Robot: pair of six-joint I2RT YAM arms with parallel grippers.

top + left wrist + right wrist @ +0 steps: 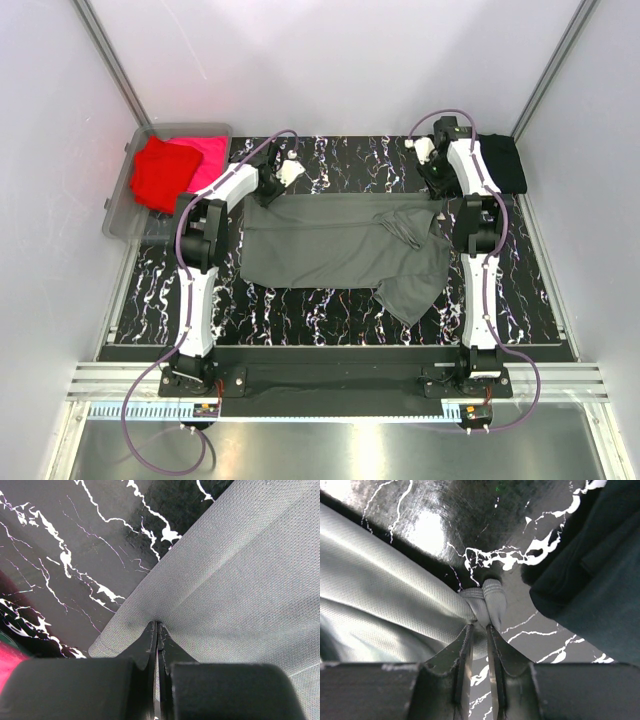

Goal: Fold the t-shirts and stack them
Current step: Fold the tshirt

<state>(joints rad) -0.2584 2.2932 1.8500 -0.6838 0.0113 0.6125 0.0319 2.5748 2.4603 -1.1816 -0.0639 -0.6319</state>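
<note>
A dark grey t-shirt (330, 250) lies spread across the middle of the black marbled table (330, 310), one part folded over at its right. My left gripper (268, 192) is shut on the shirt's far left edge (200, 590); the jaws pinch the cloth. My right gripper (438, 185) is shut on a bunched hem (487, 600) at the shirt's far right corner. A black t-shirt (505, 160) lies folded at the far right, and shows in the right wrist view (590, 570). A red t-shirt (160, 172) and a pink t-shirt (207, 158) lie in a bin.
A clear plastic bin (120, 215) stands at the far left of the table. White walls and metal frame posts enclose the table.
</note>
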